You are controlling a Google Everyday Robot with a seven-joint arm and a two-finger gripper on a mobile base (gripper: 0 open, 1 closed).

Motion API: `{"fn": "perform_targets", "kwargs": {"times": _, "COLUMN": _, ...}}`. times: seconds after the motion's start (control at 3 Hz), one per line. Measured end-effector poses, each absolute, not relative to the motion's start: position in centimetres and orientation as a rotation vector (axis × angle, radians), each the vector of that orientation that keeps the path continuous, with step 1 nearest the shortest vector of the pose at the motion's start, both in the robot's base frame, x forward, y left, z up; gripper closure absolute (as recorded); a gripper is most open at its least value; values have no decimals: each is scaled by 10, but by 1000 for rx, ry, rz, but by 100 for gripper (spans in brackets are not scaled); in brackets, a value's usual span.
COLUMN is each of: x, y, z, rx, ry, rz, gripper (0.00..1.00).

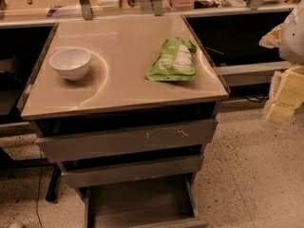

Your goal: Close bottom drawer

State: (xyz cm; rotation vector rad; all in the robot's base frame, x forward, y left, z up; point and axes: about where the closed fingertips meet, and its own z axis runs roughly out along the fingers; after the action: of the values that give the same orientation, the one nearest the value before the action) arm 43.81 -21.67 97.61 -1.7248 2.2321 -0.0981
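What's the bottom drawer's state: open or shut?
Open: the bottom drawer sticks out, its inside showing. Gripper at the right edge, apart from it.

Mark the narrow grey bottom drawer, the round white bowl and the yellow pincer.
narrow grey bottom drawer (pixel 137 198), camera view, tray floor.
round white bowl (pixel 71 71), camera view, outer wall.
yellow pincer (pixel 282 101), camera view, its middle, at the right edge.

The bottom drawer (pixel 137 202) is cropped below, the gripper (pixel 283 102) at right.

White arm (pixel 294 32) with yellowish gripper (pixel 285 96) at the far right edge
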Motion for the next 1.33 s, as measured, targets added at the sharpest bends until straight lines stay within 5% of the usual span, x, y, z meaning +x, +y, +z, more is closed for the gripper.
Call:
{"fn": "perform_targets", "kwargs": {"times": 0.33, "x": 438, "y": -217, "z": 976, "rx": -1725, "ry": 2232, "rz": -98, "gripper": 0}}
{"fn": "perform_targets", "kwargs": {"times": 1.33, "x": 438, "y": -217, "z": 976, "rx": -1725, "ry": 2232, "rz": -98, "gripper": 65}}
